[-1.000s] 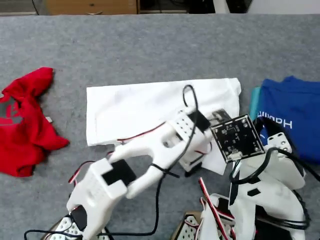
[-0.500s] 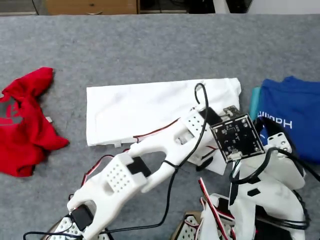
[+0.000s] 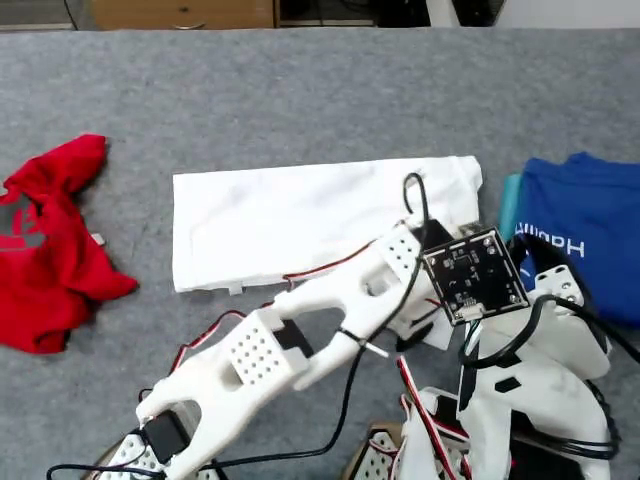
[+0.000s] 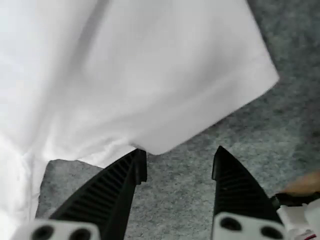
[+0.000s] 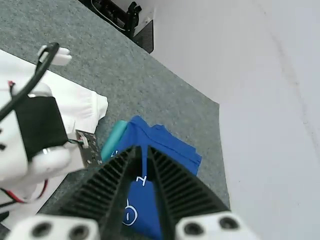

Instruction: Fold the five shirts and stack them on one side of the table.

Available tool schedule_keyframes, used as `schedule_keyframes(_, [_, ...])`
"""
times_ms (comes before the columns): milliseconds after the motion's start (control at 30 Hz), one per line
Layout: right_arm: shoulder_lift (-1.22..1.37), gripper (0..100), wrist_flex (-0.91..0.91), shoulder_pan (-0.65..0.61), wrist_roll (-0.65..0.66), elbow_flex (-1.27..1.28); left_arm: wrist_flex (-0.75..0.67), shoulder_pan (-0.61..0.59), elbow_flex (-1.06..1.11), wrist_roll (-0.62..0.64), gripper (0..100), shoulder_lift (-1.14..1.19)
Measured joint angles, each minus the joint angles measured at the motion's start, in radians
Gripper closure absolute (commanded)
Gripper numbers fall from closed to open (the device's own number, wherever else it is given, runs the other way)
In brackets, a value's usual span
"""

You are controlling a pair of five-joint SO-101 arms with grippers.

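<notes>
- Left gripper (image 4: 180,156) hangs with its jaws spread and empty, just over the near corner of the white shirt (image 4: 125,75). Bare table (image 4: 250,125) shows between the fingertips.
- Right gripper (image 5: 145,149) is raised off the table, its jaws pressed together on nothing, pointing toward the blue shirt (image 5: 170,147).
- White shirt lies flat mid-table, folded into a rectangle.
- Blue shirt sits at the right side, on a teal shirt (image 3: 510,205) whose edge peeks out.
- Red shirt (image 3: 50,250) lies crumpled at the left edge, well apart.
</notes>
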Motion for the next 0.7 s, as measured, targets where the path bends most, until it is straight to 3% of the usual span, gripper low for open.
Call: schedule_keyframes(700, [-0.055,96.4,0.000,0.000,0.000,0.000,-0.025,0.006,-0.009,-0.026,78,-0.054])
